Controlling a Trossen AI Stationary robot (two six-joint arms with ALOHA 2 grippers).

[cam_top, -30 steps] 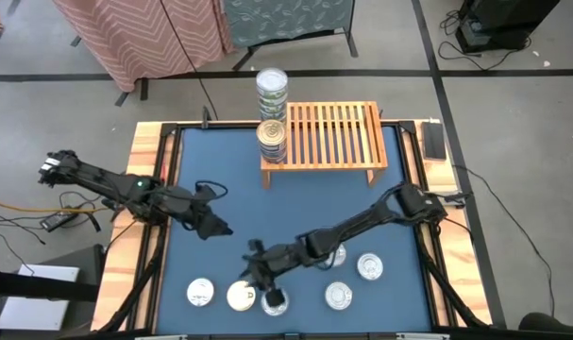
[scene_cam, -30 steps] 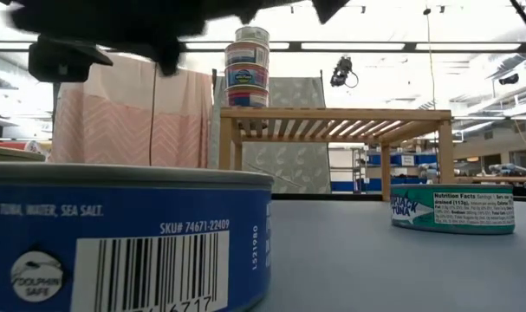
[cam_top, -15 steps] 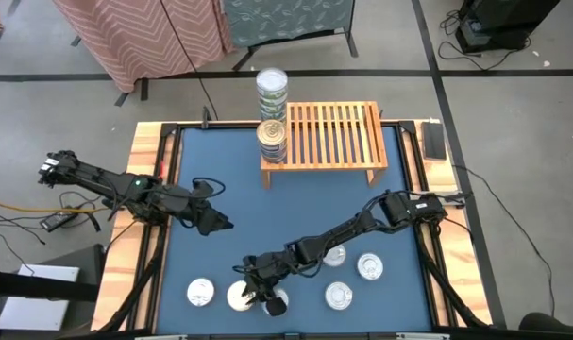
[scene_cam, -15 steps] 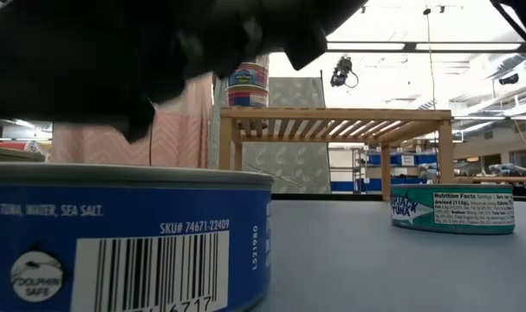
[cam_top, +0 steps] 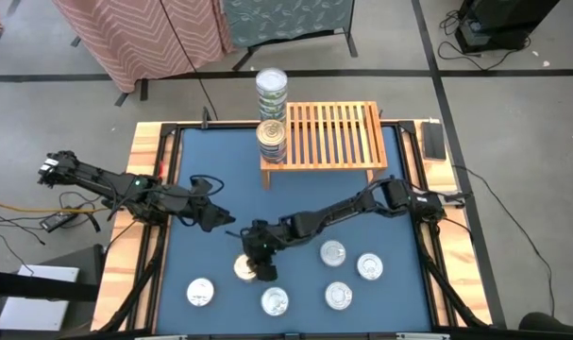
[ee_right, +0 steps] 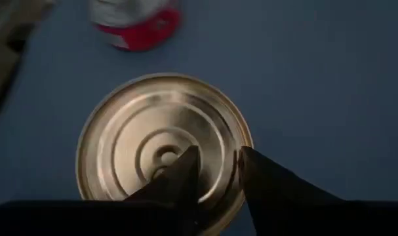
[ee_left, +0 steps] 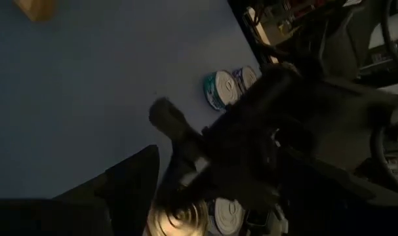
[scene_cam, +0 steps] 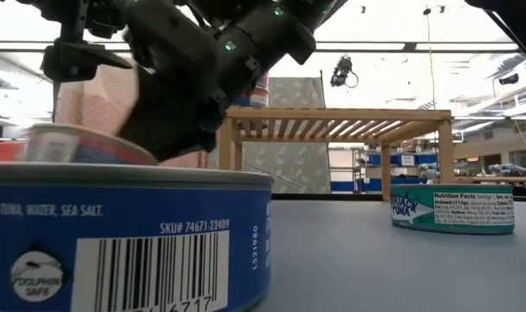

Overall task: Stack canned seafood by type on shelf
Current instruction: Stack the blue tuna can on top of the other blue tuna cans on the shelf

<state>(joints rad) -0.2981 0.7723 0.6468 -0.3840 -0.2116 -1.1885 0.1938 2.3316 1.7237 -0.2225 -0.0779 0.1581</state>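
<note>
My right gripper point(cam_top: 255, 264) is part open around a gold-topped can point(cam_top: 244, 270), holding it tilted just above the blue mat left of centre. From the wrist, its fingers point(ee_right: 185, 174) sit close together over the can's ringed lid point(ee_right: 139, 144). In the low view the held can point(scene_cam: 81, 143) hangs behind a blue-labelled tin point(scene_cam: 124, 243). Several silver-topped cans point(cam_top: 337, 296) lie along the front. The wooden shelf point(cam_top: 333, 137) stands at the back with a can stack point(cam_top: 272, 142) at its left end and a taller stack point(cam_top: 271, 87) behind. My left gripper point(cam_top: 218, 217) hovers open at mid-left.
A red-labelled can point(ee_right: 136, 16) lies close to the held one. A teal tuna can point(scene_cam: 453, 208) sits to the right in the low view. A dark phone-like object point(cam_top: 434, 140) rests on the table's right rim. Bare mat lies between the shelf and the front cans.
My right gripper has lifted the gold-topped can out of the front row and drawn it back toward the middle of the mat. The left arm has hardly moved.
</note>
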